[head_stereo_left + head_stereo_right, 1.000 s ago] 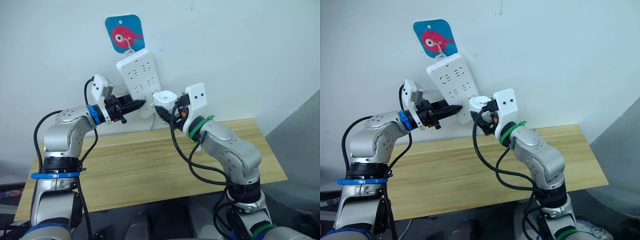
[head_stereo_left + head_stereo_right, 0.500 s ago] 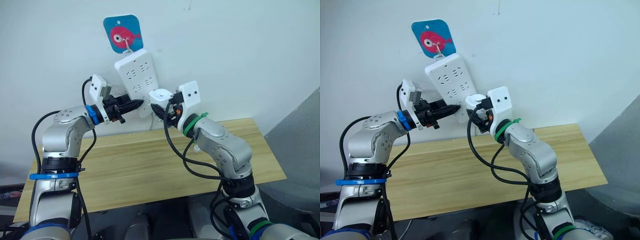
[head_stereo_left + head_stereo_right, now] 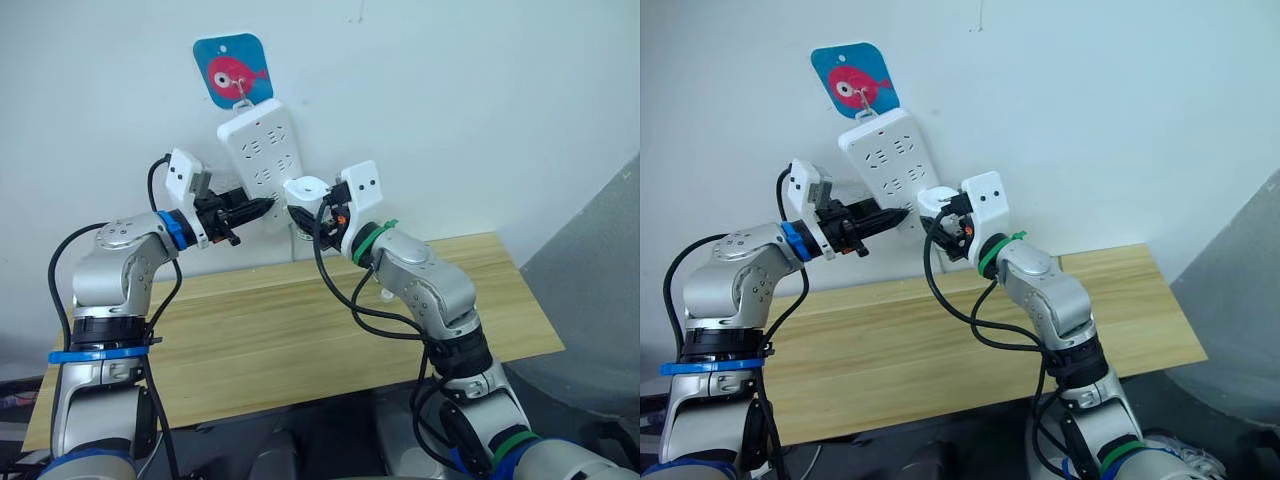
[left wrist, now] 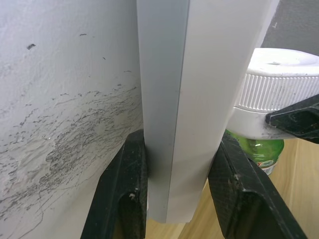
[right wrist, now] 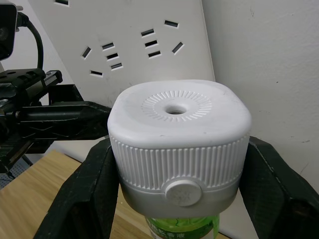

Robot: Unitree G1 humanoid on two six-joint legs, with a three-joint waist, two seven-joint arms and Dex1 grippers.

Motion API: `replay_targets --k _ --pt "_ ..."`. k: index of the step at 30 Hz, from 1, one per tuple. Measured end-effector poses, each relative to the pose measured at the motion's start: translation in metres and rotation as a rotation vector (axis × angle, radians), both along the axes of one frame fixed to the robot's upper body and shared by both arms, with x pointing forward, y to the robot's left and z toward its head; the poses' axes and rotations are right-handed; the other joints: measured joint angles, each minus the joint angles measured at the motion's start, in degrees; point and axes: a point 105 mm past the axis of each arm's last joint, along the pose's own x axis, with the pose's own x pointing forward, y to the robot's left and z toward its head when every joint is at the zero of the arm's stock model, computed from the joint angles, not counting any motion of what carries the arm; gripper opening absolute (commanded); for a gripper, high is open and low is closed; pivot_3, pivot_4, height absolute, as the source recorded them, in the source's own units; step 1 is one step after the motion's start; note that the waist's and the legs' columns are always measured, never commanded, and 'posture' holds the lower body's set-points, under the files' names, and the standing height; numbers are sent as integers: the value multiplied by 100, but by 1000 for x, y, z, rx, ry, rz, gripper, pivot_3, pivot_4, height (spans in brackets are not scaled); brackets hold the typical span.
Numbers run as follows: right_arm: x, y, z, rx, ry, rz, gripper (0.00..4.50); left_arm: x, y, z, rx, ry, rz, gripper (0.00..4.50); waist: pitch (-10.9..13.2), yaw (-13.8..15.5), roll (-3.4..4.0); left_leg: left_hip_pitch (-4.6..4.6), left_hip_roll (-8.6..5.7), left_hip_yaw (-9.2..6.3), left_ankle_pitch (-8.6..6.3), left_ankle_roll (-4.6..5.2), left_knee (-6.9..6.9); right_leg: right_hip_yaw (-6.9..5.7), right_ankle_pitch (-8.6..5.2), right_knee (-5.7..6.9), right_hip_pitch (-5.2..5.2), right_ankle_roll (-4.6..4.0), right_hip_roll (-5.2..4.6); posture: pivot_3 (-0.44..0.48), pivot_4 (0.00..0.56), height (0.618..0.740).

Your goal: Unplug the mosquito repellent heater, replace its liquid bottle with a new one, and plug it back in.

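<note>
The white mosquito repellent heater (image 5: 178, 124), with a green liquid bottle (image 5: 182, 230) screwed in below, sits in my shut right gripper (image 5: 179, 149). It hangs just in front of the lower end of the white power strip (image 3: 258, 150) on the wall. Its prongs are hidden, so I cannot tell whether they touch a socket. My left gripper (image 4: 177, 144) is shut on the strip's lower edge (image 4: 199, 74), one finger at the back and one at the front. In the left wrist view the heater (image 4: 279, 84) and bottle (image 4: 254, 152) show beside the strip's face.
The strip hangs tilted from a hook on a blue plaque with a pink fish (image 3: 232, 72). Its cable drops behind a wooden table (image 3: 300, 340) that stands against the white wall. A grey panel (image 3: 600, 300) rises at the right.
The camera has shifted. My right gripper has carried the heater a little to the left, closer to the strip. The left gripper keeps its hold on the strip.
</note>
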Motion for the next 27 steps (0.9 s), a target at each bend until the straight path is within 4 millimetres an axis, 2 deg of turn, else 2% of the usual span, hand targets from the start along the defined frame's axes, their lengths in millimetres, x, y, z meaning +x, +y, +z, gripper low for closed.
replay_targets --k 7,11,12,15,21,23,24,27 --pt "1 -1 0 -8 -11 9 2939 0 0 0 7 -12 3 1282 0 -13 0 -2 0 -1 5 -2 0 0 2 0 0 -2 0 -176 150 734" --pt "3 -5 4 -21 -34 -23 4297 0 -6 0 -1 -27 -22 1282 -2 9 0 -5 -3 -3 5 -3 -1 -2 1 -2 0 -2 -4 -178 150 734" --pt "3 -6 7 -20 -47 -30 4500 0 -8 0 -3 -32 -30 1282 -3 33 -2 -9 -3 -8 5 -3 -3 -7 1 -12 0 -2 -4 -177 151 734" --pt "0 -13 13 -36 -75 -47 4500 0 -10 3 8 -54 -51 1282 -4 88 -4 -20 -12 -4 11 -16 -14 -7 1 -38 0 -2 -15 -176 152 734" --pt "-16 -35 5 -99 -68 -50 4500 6 -8 1 28 -93 -40 1282 -5 107 -6 -27 -18 2 8 -13 -13 -5 2 -57 2 -2 -27 -179 155 734" --pt "-21 -40 5 -107 -67 -43 4500 8 -4 0 35 -96 -30 2008 -5 104 -6 -20 -14 0 -2 7 -9 -5 1 -41 2 -2 -21 -179 156 734" --pt "-24 -41 6 -111 -70 -39 4500 10 -1 -2 60 -101 -9 2202 -5 104 -6 -15 -12 0 -2 7 -7 -4 1 -30 2 -2 -17 -177 157 734" --pt "-34 -43 7 -108 -74 -6 4500 18 22 -9 128 -97 99 3152 -5 88 -6 -11 0 -6 -2 9 -8 -6 0 -24 0 -3 0 -173 157 734"
